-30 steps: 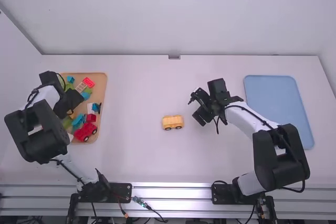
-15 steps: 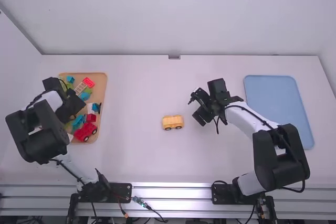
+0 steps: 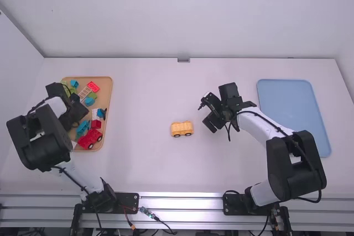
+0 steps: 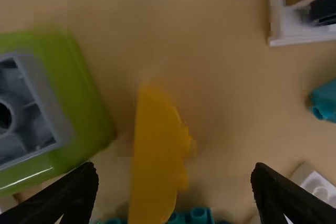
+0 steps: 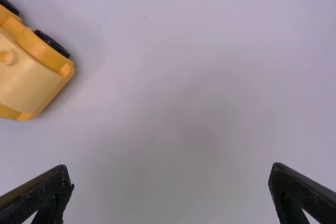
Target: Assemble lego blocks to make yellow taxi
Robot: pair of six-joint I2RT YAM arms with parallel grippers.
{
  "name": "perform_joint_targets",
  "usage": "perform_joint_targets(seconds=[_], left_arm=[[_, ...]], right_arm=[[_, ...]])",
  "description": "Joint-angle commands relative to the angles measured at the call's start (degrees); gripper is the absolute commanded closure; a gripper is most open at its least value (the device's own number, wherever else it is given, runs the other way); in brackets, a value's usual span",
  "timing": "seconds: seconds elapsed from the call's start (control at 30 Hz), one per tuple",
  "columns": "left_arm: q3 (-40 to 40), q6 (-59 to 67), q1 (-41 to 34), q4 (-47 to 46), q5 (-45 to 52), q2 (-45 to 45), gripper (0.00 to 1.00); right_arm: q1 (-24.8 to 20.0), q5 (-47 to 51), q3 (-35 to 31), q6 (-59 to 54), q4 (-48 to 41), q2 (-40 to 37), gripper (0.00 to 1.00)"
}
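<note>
Yellow taxi body [image 3: 182,129] is set on its wheels mid-worktop [image 3: 144,164], midway btwn near & far edges, prob. so either arm can be brought to it. L end effector [image 4: 174,174] is spread wide over parts tray [image 3: 109,98] by worktop's L edge, prob. b/c yellow piece [image 4: 155,156] must be straddled w/o green block [image 4: 86,98] being caught. R end effector [image 5: 170,167], also apart w/ nothing held, is placed near body, maybe for steadying. Next, yellow piece should be gripped & lifted.
</note>
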Motion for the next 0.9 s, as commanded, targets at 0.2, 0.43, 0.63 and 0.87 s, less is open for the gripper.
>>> perform_joint_targets(seconds=[0.2, 0.43, 0.63, 0.87], left_arm=[[3.52, -0.49, 0.55, -1.36, -0.48, 6.39, 0.34], [3.52, -0.60, 0.48, -2.27, -0.44, 6.39, 0.44], [3.52, -0.95, 0.66, -2.60, -0.59, 6.39, 0.60], [3.54, -0.95, 0.44, -2.43, -1.03, 6.37, 0.68]], right_arm=[[0.15, 0.04, 0.55, 0.28, -0.39, -0.67, 0.01], [0.15, 0.04, 0.55, 0.26, -0.35, -0.67, 0.01], [0.15, 0.04, 0.55, 0.28, -0.33, -0.67, 0.00], [0.15, 0.07, 0.55, 0.28, -0.37, -0.67, 0.01]])
